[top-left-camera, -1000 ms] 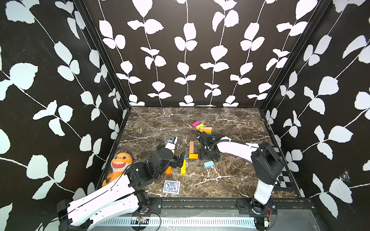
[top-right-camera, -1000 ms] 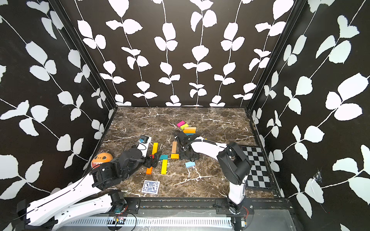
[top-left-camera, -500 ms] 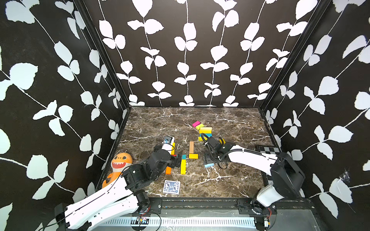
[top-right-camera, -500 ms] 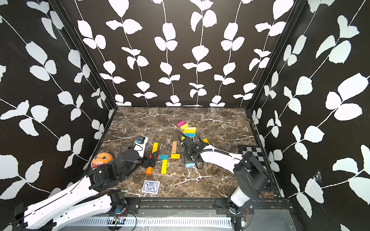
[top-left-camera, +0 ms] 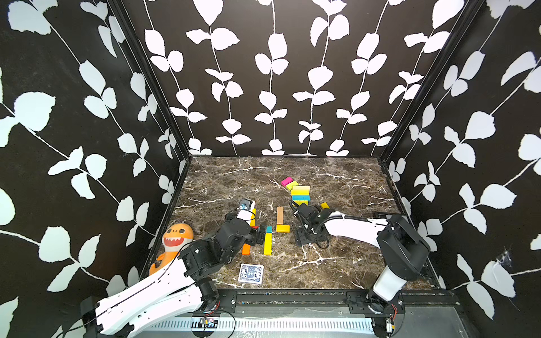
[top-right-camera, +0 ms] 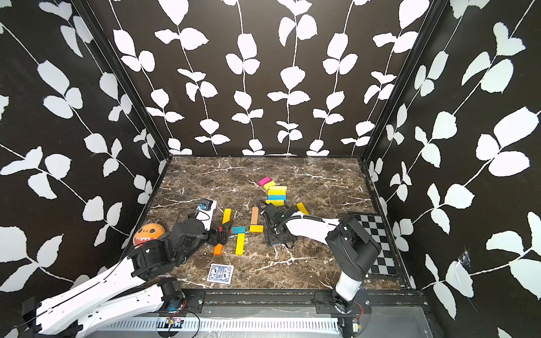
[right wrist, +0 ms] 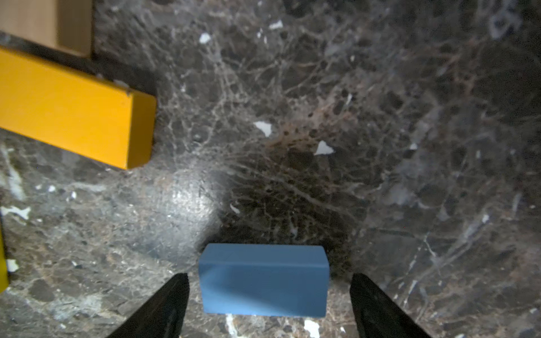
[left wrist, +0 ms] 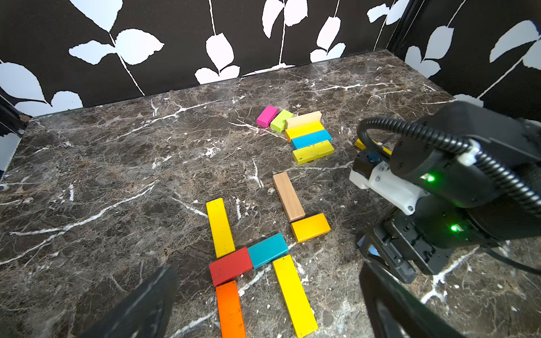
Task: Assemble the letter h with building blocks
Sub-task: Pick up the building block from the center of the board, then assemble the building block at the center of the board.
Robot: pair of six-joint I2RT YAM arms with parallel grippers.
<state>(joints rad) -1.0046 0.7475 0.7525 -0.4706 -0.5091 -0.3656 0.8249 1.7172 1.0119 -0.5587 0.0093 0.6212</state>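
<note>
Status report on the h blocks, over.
Left gripper open, empty. Right gripper open, straddling light blue block, no grip yet. Amber block close by, not touching.

On the bench (top-left-camera: 336,263), a cluster of blocks (top-left-camera: 268,243) lies in the middle. Behind it, nearer the back wall, sits a row of blocks (top-left-camera: 300,194). Right of the cluster, a lone block (right wrist: 263,281) lies between the jaws of the right tool (right wrist: 268,276), touching neither. The left tool (left wrist: 268,265) stands over the cluster's left side. A card deck (top-left-camera: 251,273) lies by the front edge, a plush toy (top-left-camera: 175,237) against the left wall, a board (top-right-camera: 377,243) by the right wall.
</note>
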